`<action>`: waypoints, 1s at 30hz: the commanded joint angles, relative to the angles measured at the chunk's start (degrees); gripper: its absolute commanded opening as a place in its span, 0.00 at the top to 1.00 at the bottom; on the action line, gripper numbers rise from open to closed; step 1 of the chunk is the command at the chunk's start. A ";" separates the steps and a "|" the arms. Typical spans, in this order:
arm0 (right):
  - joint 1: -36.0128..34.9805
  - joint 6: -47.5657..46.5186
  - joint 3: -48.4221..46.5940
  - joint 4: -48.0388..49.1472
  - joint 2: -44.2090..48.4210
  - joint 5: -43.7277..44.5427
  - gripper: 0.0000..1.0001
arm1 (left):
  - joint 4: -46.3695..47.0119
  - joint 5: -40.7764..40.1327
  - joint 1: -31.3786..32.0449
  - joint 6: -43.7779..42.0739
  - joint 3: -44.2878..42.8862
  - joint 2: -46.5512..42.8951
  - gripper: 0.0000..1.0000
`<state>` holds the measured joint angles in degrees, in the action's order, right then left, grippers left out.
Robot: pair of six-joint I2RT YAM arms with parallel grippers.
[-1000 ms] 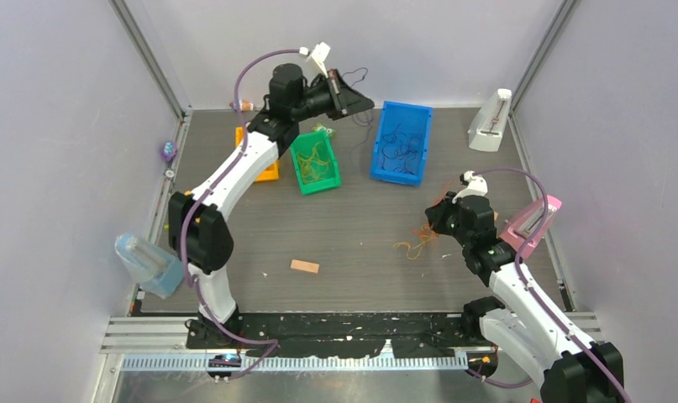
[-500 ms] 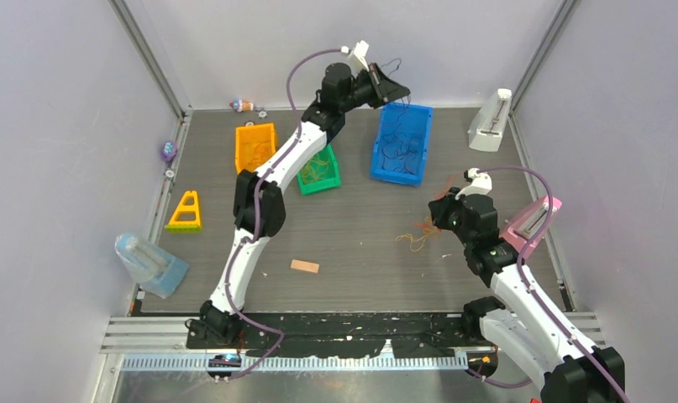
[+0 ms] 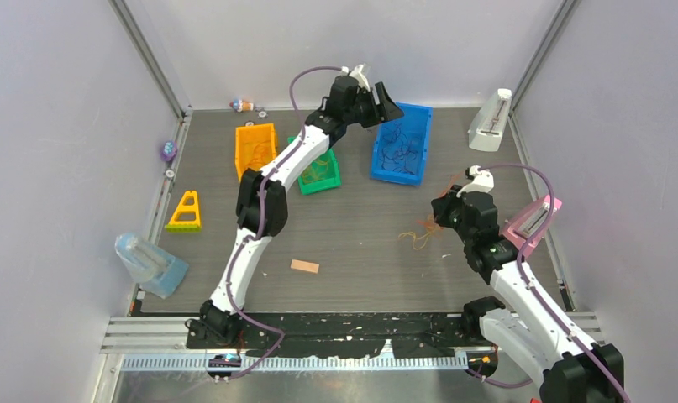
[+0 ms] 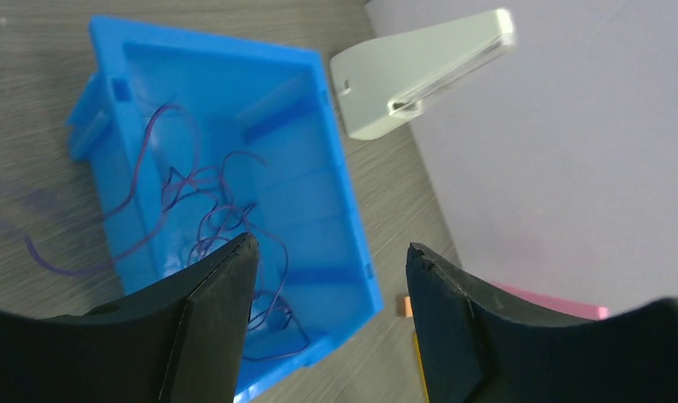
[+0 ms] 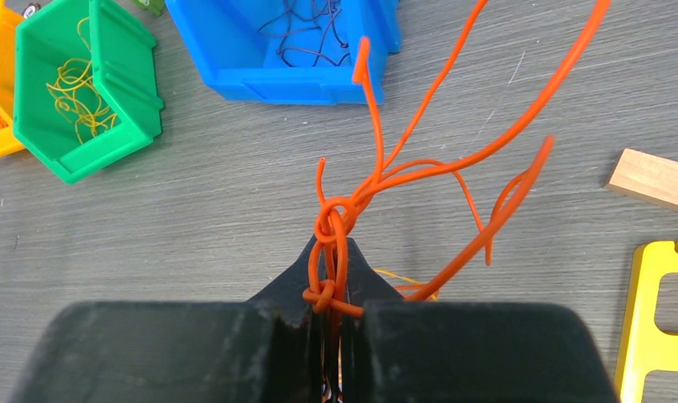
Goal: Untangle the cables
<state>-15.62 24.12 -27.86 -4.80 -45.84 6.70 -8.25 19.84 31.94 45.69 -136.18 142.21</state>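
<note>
My left gripper point(image 3: 386, 104) hangs open over the back left corner of the blue bin point(image 3: 426, 143), with nothing between its fingers. In the left wrist view the left gripper point(image 4: 333, 245) looks down on the blue bin point(image 4: 345, 189), where loose purple cables point(image 4: 197, 180) lie. My right gripper point(image 3: 440, 220) is shut on a knot of orange cable point(image 5: 419, 172), low over the table's right middle. In the right wrist view the right gripper point(image 5: 333, 252) pinches the knot, and the loose orange ends fan away. A thin yellow cable point(image 5: 398, 277) lies under them.
A green bin point(image 3: 318, 172) with yellow cables and an orange bin point(image 3: 255, 147) stand left of the blue one. A yellow triangle point(image 3: 186, 211), a wooden block point(image 3: 304, 266), a clear container point(image 3: 149, 264), a white stand point(image 3: 489, 122) and a pink stand point(image 3: 533, 225) lie around.
My left arm swung right from above the green bin to the blue bin. Its gripper opened, and the dark cable it carried is gone from it. The right arm barely moved.
</note>
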 commanded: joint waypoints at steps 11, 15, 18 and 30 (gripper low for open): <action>0.43 -1.22 -5.52 -1.29 -4.39 -1.62 0.82 | -13.48 0.82 1.31 -13.40 -0.21 -12.04 0.51; -0.08 -6.69 -8.33 -0.77 -9.70 -19.33 0.63 | -17.18 0.04 1.32 -17.53 5.38 -19.41 0.45; -3.80 -8.71 -10.70 -0.57 -12.26 -23.44 0.79 | -19.35 -2.05 1.15 -21.81 12.73 -27.06 0.41; -13.12 -16.92 -34.67 -10.92 -26.04 -10.84 0.07 | -13.98 -9.25 -3.42 -23.04 52.27 -60.14 0.34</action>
<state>-28.91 13.41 -50.39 -11.31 -66.02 -11.07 -25.06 14.00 30.63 23.35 -92.73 89.82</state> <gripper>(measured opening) 0.915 0.662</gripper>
